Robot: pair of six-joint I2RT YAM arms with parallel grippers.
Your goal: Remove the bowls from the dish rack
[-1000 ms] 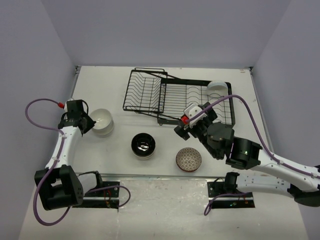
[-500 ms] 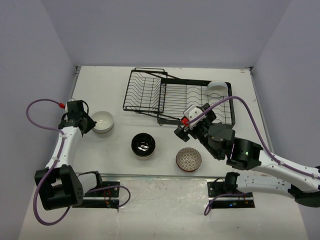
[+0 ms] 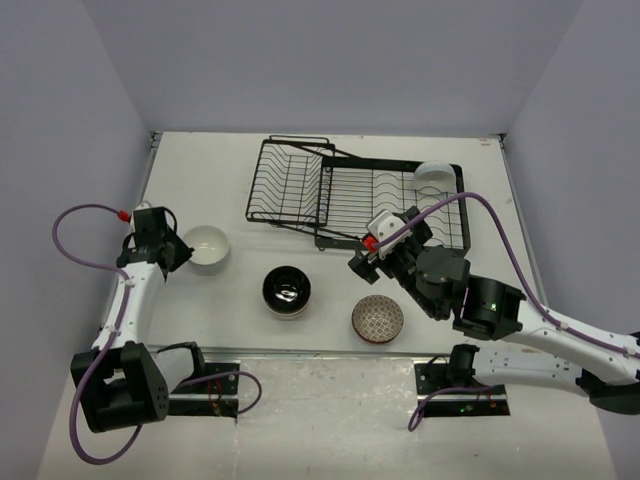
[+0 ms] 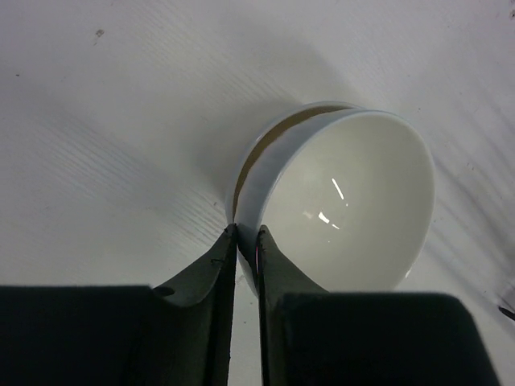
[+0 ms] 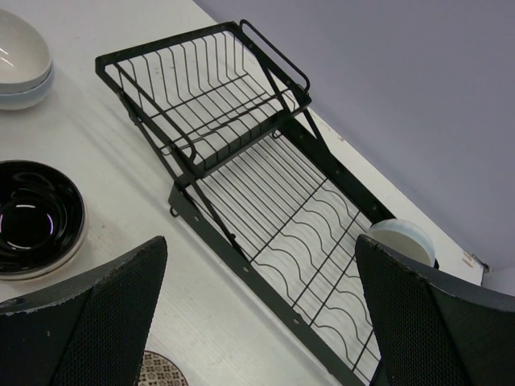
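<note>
The rack (image 3: 345, 232) lies along the far edge of the table (image 3: 200, 170), from the middle toward the far right corner, its raised basket (image 5: 201, 88) on the left and its flat tined section (image 5: 306, 233) on the right. One pale bowl (image 3: 435, 172) sits in the far right end of the flat section; the basket holds nothing. Four other bowls are on the table. A white bowl (image 4: 354, 201) stands near the left edge, nested in another bowl of which only a tan rim (image 4: 278, 133) shows. The left gripper (image 4: 245, 233) is at this bowl's left side, its fingers (image 4: 217, 265) drawn almost together with the white wall pinched between them. A black bowl (image 3: 287, 290) sits toward the near edge, about midway along it, upright and apart from the others. A net-patterned bowl (image 3: 377, 318) lies to its right, close to the near edge. The right gripper (image 5: 259, 245) hangs above the table between the rack's near side and the patterned bowl, tilted toward the rack, its fingers (image 5: 96, 314) spread wide and holding nothing.
</note>
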